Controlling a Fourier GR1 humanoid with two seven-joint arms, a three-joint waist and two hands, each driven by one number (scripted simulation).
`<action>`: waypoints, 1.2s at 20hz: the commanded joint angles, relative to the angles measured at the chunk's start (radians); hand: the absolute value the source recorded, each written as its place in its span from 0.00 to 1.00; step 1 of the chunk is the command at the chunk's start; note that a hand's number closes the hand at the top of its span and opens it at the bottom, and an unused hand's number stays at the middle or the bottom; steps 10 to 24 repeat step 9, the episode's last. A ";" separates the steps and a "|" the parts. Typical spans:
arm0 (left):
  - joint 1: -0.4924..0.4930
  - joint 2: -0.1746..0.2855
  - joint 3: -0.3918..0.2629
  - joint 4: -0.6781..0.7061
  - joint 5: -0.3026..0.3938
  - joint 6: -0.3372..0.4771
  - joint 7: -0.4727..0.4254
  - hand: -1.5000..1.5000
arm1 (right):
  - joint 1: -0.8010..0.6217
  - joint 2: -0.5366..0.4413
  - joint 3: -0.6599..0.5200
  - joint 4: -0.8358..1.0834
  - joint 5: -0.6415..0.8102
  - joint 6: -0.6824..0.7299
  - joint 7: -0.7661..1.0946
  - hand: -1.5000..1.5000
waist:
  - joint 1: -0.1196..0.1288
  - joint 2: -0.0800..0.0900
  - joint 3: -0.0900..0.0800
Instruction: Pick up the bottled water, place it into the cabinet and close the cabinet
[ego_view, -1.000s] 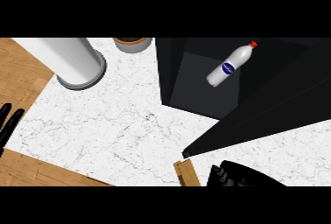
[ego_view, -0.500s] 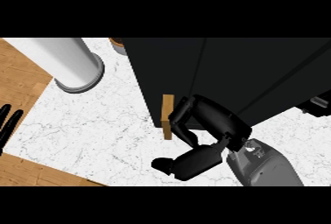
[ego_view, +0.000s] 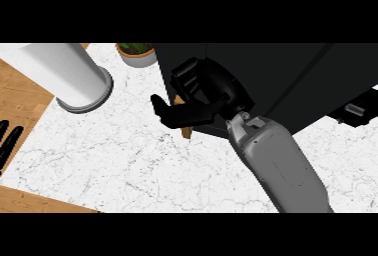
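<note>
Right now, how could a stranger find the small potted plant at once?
Start at the black cabinet in the view's upper right. Just left of it, at the top edge, stands the potted plant. Its green leaves and pale pot set it apart from the tall white cylinder to its left.

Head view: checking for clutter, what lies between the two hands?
Only bare counter lies between the left hand at the view's left edge and the right hand by the cabinet, seen in the head view.

At black cabinet (ego_view: 295, 75): right robot hand (ego_view: 205, 97); left robot hand (ego_view: 6, 142) rests, left edge.
</note>
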 joint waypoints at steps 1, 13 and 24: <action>0.010 -0.009 0.007 0.012 0.001 -0.009 -0.010 0.00 | -0.172 -0.001 -0.116 0.173 0.005 -0.132 -0.046 1.00 | -0.003 0.013 -0.004; 0.028 -0.003 0.015 0.000 0.004 -0.024 -0.007 0.00 | -0.195 -0.001 -0.085 0.262 -0.078 -0.257 -0.096 0.00 | -0.004 0.015 -0.002; 0.028 -0.003 0.015 0.000 0.004 -0.024 -0.007 0.00 | -0.195 -0.001 -0.085 0.262 -0.078 -0.257 -0.096 0.00 | -0.004 0.015 -0.002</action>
